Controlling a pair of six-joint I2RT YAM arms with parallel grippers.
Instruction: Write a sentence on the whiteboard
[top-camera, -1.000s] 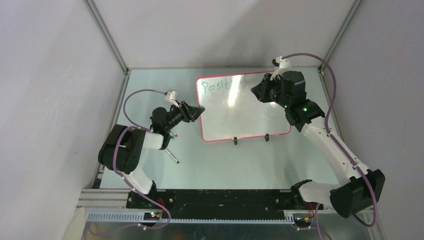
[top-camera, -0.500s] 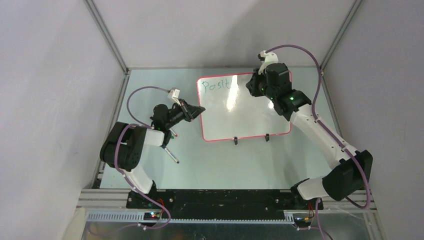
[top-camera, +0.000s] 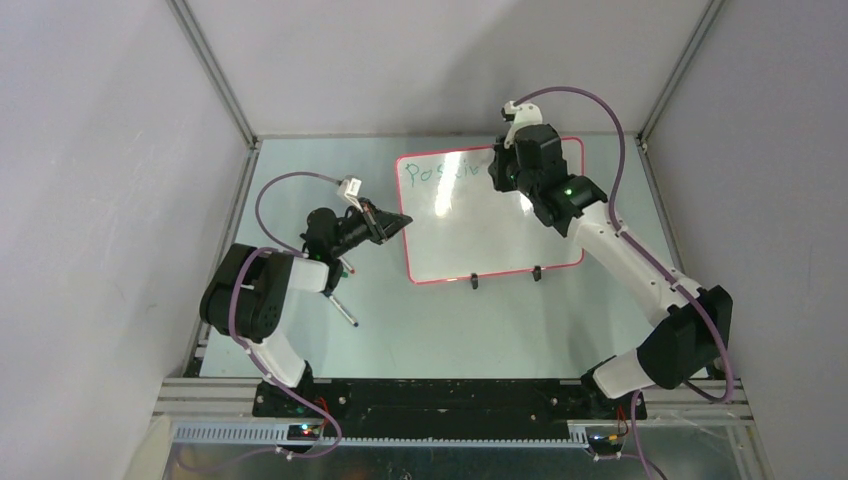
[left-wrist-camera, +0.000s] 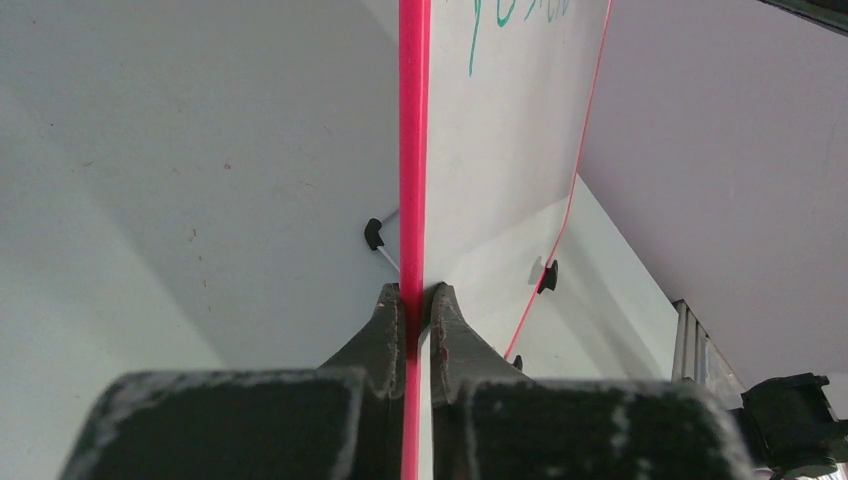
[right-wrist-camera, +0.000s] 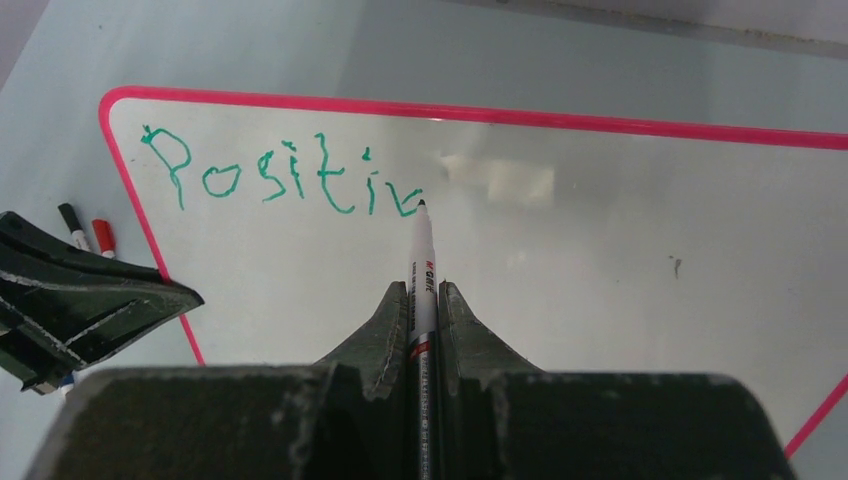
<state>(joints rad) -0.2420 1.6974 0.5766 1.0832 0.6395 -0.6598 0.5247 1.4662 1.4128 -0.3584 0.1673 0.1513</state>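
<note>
A robotics lab test cell: plain grey panels (top-camera: 100, 150) wall in a pale table (top-camera: 440, 330) on both sides of the jaws and beyond them, aluminium frame struts (top-camera: 211, 70) climb the far corners, and behind the jaws a black base plate (top-camera: 440, 395) carries the arm mounts (top-camera: 285, 372), with purple cables (top-camera: 570, 91) and small lit lamps (top-camera: 305, 430)

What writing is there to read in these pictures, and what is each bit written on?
"Positiv": green handwriting on the whiteboard; the last letter looks unfinished, with the marker tip at its end.
Print on the marker's barrel: too small and blurred to read.
Nothing else readable shows in any view.
</note>
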